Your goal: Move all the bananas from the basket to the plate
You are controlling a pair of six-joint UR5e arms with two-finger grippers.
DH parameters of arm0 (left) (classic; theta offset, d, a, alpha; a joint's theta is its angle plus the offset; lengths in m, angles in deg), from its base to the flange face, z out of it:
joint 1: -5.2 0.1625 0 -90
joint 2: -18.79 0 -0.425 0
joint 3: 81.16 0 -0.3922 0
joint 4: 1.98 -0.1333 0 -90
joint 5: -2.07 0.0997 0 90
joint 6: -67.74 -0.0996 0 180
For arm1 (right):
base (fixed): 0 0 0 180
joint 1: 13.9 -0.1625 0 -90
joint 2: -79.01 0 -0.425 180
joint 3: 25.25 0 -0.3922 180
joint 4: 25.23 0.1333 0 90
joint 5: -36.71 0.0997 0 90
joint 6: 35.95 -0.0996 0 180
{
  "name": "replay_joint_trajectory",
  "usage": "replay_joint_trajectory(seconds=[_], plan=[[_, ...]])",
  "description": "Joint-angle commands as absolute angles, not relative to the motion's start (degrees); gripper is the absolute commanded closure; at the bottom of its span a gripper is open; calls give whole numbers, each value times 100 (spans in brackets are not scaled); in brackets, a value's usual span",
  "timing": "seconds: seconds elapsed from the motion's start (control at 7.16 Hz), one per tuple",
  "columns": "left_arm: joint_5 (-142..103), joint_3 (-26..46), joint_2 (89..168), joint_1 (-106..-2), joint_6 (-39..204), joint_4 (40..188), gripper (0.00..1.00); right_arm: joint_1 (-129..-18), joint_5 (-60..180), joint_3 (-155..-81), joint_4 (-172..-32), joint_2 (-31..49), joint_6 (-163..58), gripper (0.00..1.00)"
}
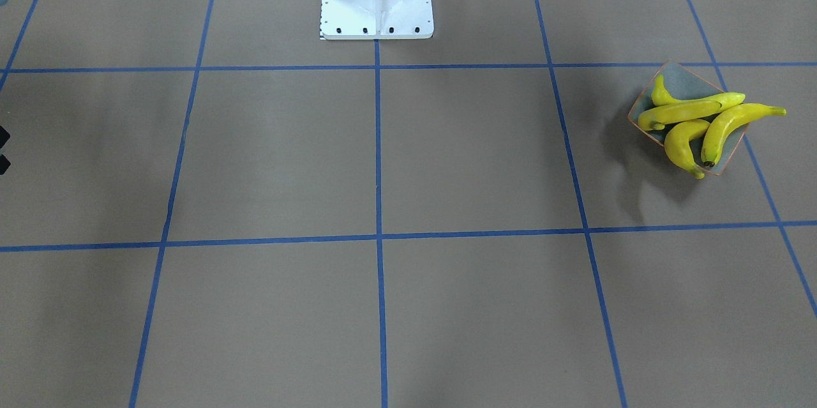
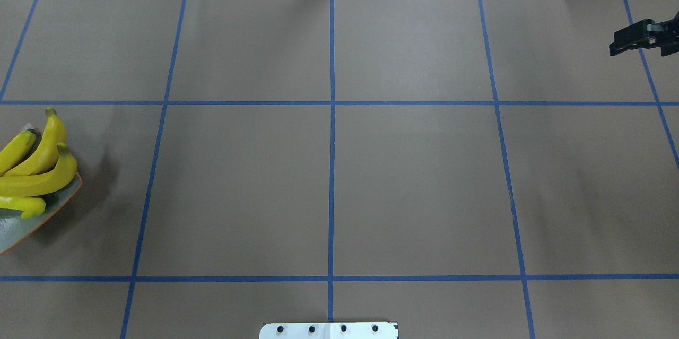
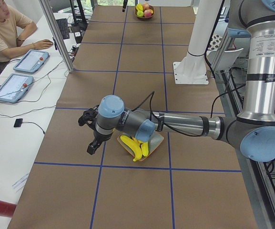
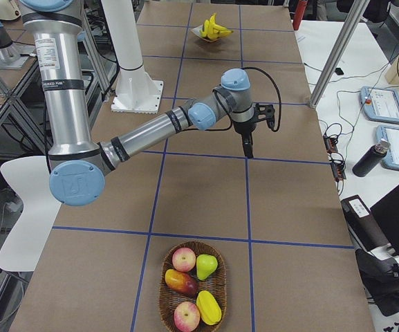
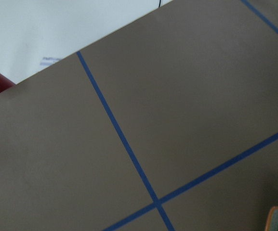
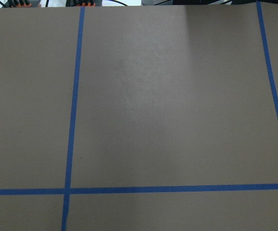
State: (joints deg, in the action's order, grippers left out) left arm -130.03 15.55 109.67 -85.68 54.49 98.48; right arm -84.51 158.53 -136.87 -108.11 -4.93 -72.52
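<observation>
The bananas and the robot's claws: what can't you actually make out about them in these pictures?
Plate: overhead view's left edge cuts it off.
Bananas: in the left-side view the left arm covers part of the pile.
Left gripper: seen only there; open.
Right gripper: cut by the overhead view's right edge; jaws unclear.

Overhead: plate (image 2: 26, 225) & right claw (image 2: 650, 39) both cut off at pic edges.

Brown table (image 1: 472, 152) — blue tape grid (image 1: 378, 140) — white desk (image 3: 4, 143) alongside

Facing steep views, plate (image 1: 689, 83) in both
</observation>
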Motion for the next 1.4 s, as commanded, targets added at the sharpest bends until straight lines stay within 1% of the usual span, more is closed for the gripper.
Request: replay_joint_trajectory(seconds=[0.0,0.14,0.28,0.56,0.84,0.98,1.26], plan=[[-12968,1684,10819,-8577,5481,8731,0,-8823,16177,-13731,-11764,-510,-6027,0],[-12994,1719,10721,-8577,5552,8749,0,-8947,16221,-13731,-12100,-562,-5629,0],[-13003,1684,10781,-8577,5605,8558,0,-8983,16248,-13731,-12304,-702,-5512,0],[-13012,1693,10677,-8612,5614,8459,0,-9210,16274,-13705,-12235,-1202,-4760,0],[-12969,2173,10292,-8639,5606,8512,0,-9684,16274,-13644,-12244,-1729,-4046,0],[-13012,2255,10255,-8639,5579,8521,0,-9965,16266,-13626,-12235,-1967,-3982,0],[-12977,2308,10115,-8621,5553,8529,0,-10117,16239,-13617,-12227,-2337,-3674,0]])
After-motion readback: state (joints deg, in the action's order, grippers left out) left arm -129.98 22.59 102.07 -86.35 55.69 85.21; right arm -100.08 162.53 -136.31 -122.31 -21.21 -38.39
